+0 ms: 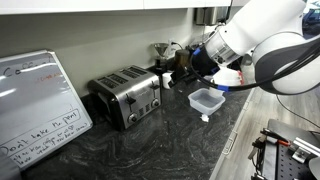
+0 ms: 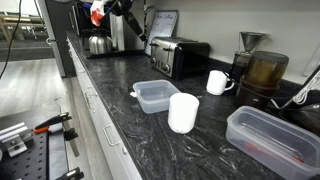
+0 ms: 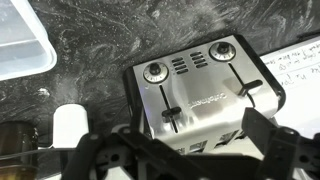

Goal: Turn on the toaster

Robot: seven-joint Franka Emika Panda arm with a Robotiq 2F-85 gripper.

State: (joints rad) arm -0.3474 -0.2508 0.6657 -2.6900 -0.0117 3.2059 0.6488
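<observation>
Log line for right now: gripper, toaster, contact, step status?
gripper: open, empty | toaster: upright on counter, front facing wrist view | contact: none, apart | step: toaster untouched, not yet switched on

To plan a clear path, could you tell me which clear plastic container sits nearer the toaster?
The smaller container, beside the tall white cup; the larger container lies farther from the toaster, beyond that cup.
</observation>
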